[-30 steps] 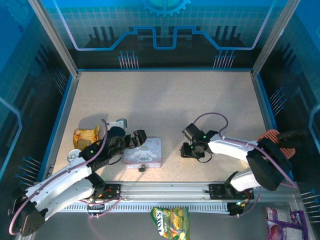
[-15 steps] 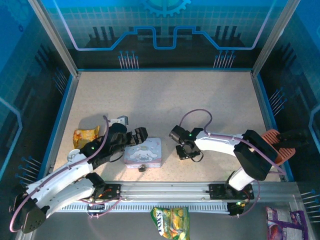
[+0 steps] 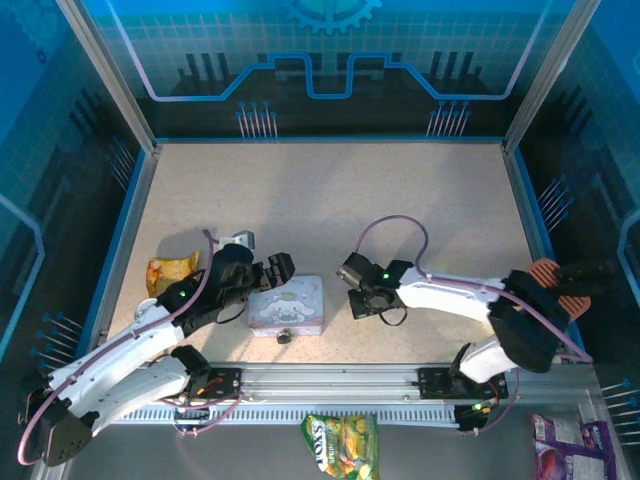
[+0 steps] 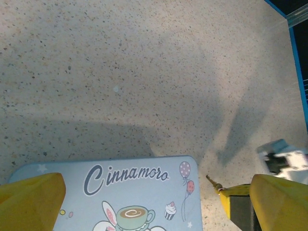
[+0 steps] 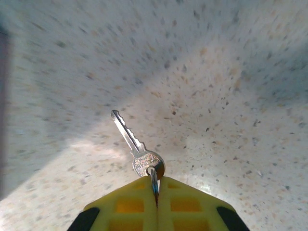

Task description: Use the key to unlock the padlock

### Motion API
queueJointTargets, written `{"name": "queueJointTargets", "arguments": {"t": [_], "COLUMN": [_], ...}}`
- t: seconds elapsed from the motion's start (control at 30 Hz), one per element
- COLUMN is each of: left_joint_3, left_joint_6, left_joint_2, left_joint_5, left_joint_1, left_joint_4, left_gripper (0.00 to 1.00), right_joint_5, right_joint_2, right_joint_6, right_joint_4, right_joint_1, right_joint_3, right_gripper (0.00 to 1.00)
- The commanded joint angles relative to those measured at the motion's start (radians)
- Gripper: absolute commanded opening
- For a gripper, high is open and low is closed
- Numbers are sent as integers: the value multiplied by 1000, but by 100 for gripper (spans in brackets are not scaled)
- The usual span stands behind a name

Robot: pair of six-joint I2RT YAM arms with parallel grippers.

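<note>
A small silver key [image 5: 137, 149] sticks out ahead of my right gripper [image 5: 156, 185], which is shut on the thin ring through the key's head. The blade points away over the speckled table. From above, my right gripper [image 3: 358, 305] sits just right of the lilac tin [image 3: 288, 305]. The tiny dark padlock [image 3: 284, 337] lies at the tin's near edge. My left gripper [image 3: 270, 272] hovers open over the tin's far left corner. In the left wrist view, its yellow fingers [image 4: 29, 202] straddle the tin lid [image 4: 120, 192], and the key tip [image 4: 211, 181] shows beside the tin.
A yellow snack packet [image 3: 170, 272] and a small white object [image 3: 240, 242] lie left of the tin. A green snack bag [image 3: 340, 440] and a purple packet [image 3: 555, 450] lie beyond the table's front rail. Blue walls surround the table [image 3: 330, 200].
My right gripper has moved left toward the tin and its jaws have closed on the key's ring. The left gripper has kept its place by the tin and stays open.
</note>
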Motion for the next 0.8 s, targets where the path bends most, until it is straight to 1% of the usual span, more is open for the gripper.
{"name": "queueJointTargets", "arguments": {"t": [0.0,0.07,0.2,0.4,0.47,0.57,0.7,0.77], "left_joint_3": [45,60,92,115,121,138,139,142], "left_joint_6": [-38,-28,1,29,40,58,55,48], "left_joint_2": [5,26,71,100,110,130,149,159], "left_joint_5": [51,89,181,229,244,236,245,265], "left_joint_1": [-6,-6,-13,-41,-54,-79,-106,-110], "left_joint_4": [35,62,135,221,247,256,301,333], "left_gripper": [99,96,92,86,84,80,74,71], "right_joint_5": [51,59,39,23,6,-37,-97,-120], "right_joint_2": [-139,-211,-333,-450,-466,-472,-471,-462], "right_joint_6": [-17,-8,28,68,69,69,92,101], "right_joint_4": [34,76,228,421,458,500,588,599], "right_joint_1": [16,15,15,14,15,15,16,17], "right_joint_3": [-26,-50,-118,-186,-190,-185,-204,-198], "right_gripper": [0,0,0,0,0,0,0,0]}}
